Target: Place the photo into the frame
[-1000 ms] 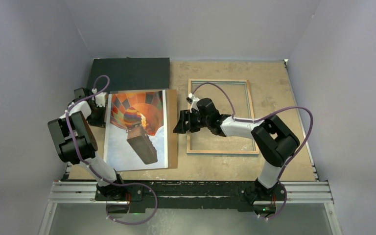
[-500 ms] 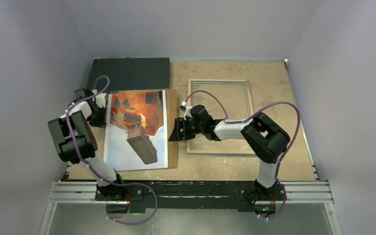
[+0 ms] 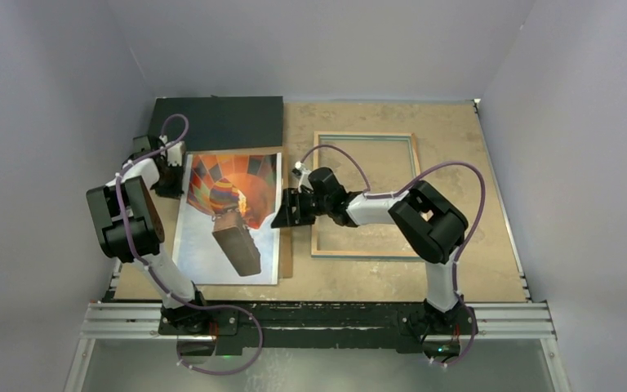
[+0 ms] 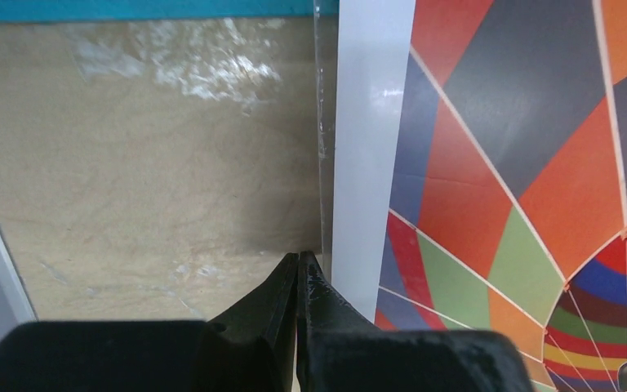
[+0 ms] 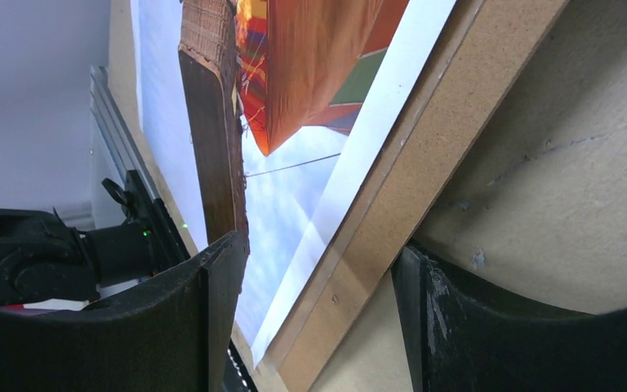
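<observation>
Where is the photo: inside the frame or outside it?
Outside: the photo rests on a brown board, left of the empty frame.

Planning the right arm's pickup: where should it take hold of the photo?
Pinch the photo's white right border, coming sideways from the frame's side: that thin edge lies on the backing board, and the right gripper's open jaws face it.

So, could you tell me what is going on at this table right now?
Two robot arms are working on the photo, which lies on a brown backing board to the left of the frame. The left gripper is shut right beside the photo's white border. The right gripper is open, with its jaws straddling the opposite edge of the photo and board. The frame lies flat with its wood-coloured side up, and the photo is not in it yet.
</observation>
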Controlling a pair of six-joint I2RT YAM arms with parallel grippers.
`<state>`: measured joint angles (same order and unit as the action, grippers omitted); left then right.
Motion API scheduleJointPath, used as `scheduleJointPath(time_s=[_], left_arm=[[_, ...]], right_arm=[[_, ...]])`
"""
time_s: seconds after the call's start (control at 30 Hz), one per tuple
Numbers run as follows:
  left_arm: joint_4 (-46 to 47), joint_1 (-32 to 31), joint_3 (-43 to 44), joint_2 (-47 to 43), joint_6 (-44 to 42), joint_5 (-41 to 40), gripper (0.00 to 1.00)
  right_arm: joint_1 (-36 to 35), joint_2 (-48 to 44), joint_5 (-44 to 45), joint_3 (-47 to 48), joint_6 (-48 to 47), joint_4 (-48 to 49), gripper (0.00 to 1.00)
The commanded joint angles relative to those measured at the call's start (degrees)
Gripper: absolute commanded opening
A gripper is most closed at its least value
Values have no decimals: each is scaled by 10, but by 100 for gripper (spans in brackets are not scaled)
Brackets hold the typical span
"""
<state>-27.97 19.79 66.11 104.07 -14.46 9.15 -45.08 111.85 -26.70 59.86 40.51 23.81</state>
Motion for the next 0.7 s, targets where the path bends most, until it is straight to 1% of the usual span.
scheduleJointPath(time_s=[0.0,0.03,0.13,0.17,0.23,0.27,0.3,0.43,0.57,0.67], left_arm=[[13,-5,35,8,23,4,0],[14,-5,39,9,24,2,0],[14,-5,48,10,27,1,0],[13,-5,51,11,27,1,0],[11,-5,50,8,27,1,0],[10,-5,47,4,26,0,0],[11,-5,43,1,24,-1,0],[14,-5,27,-15,17,-5,0],[14,-6,15,-21,18,0,0],[12,-8,9,-22,22,7,0]], right_arm=[[0,10,-34,44,33,45,68],[0,10,-37,48,35,40,69],[5,2,-30,65,24,-2,78],[12,-4,-17,68,16,-22,81],[28,-19,1,68,3,-55,93],[40,-27,8,65,-1,-64,97],[53,-35,11,59,-3,-67,98],[92,-40,5,66,-4,-58,98],[95,-16,-4,105,-6,-41,93],[92,-4,-13,103,14,-18,91]])
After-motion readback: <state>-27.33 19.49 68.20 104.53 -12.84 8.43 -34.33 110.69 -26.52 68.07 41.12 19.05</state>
